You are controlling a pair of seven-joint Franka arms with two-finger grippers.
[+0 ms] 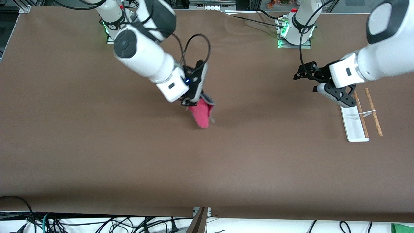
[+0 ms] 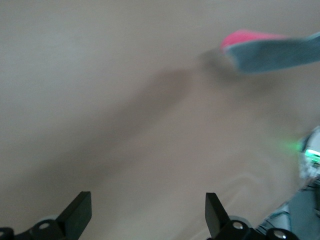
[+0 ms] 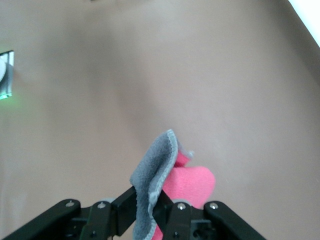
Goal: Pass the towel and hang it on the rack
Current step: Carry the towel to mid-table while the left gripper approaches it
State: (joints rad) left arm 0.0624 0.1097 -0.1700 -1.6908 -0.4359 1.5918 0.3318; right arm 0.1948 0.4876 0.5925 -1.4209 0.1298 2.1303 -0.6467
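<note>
My right gripper (image 1: 191, 103) is shut on the towel (image 1: 202, 113), which hangs folded below it over the middle of the table, pinkish-red side out with a dark grey edge. In the right wrist view the towel (image 3: 162, 177) is pinched between the jaws. My left gripper (image 1: 344, 98) is open and empty, over the rack's end nearest the arm bases. The rack (image 1: 355, 124) stands toward the left arm's end of the table, a white base with two brown rods (image 1: 373, 111). The towel also shows in the left wrist view (image 2: 270, 50).
The brown table surface (image 1: 97, 145) spreads around both arms. Cables lie below the table's near edge (image 1: 97, 223). The arm bases with green lights (image 1: 284, 32) stand at the table's far edge.
</note>
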